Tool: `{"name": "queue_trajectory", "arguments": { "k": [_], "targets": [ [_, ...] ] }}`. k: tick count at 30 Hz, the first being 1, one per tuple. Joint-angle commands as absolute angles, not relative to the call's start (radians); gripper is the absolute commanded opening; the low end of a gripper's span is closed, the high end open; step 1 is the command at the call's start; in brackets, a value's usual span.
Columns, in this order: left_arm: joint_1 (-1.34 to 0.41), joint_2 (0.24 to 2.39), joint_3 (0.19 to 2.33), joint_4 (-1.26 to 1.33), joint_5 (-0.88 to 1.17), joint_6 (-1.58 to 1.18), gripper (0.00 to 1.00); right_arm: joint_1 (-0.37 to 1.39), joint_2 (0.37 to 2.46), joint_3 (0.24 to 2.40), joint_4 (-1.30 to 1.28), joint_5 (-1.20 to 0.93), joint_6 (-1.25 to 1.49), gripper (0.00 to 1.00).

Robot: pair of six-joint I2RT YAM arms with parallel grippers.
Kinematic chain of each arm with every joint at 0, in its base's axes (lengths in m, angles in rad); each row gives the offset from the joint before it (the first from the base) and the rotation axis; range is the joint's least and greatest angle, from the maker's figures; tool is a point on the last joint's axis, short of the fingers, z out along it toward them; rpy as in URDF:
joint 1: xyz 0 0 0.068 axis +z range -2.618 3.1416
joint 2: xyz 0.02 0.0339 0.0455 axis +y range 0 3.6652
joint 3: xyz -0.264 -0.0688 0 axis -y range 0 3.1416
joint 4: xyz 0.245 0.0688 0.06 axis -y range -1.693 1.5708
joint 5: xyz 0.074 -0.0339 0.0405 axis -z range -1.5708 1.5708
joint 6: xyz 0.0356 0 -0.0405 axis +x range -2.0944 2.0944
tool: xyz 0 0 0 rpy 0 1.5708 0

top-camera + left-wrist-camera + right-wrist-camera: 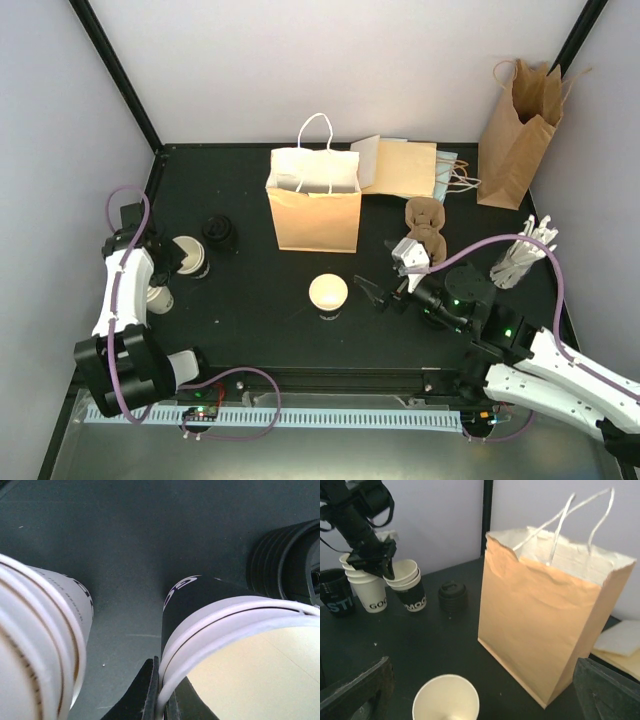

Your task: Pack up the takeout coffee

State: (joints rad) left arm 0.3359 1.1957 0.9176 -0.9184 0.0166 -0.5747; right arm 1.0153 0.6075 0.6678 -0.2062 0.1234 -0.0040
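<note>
Left fingers (142, 695) pinch a dark-sleeved paper cup (200, 600) at its smooth rim; ribbed black lids (280, 560) at two o'clock. Right fingers (355, 690) wide, facing creased kraft bag (545, 615).

Soft, even light from above, with weak shadows. My left wrist view blurs the near cups (45, 645).

Cup (328, 293) before bag (314, 205)
</note>
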Motion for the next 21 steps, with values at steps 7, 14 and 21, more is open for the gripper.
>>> {"name": "queue_trajectory", "arguments": {
  "k": [7,14,21],
  "targets": [
    [0.362,1.246,0.908,-0.826,0.095,-0.583,0.05,1.020,0.615,0.664,-0.306,0.180,0.091,1.00],
    [0.362,1.242,0.911,-0.828,0.113,-0.581,0.19,1.020,0.627,0.666,-0.319,0.187,0.109,1.00],
    [0.362,1.204,0.940,-0.859,0.139,-0.575,0.38,1.018,0.651,0.690,-0.349,0.208,0.114,1.00]
  ]
}}
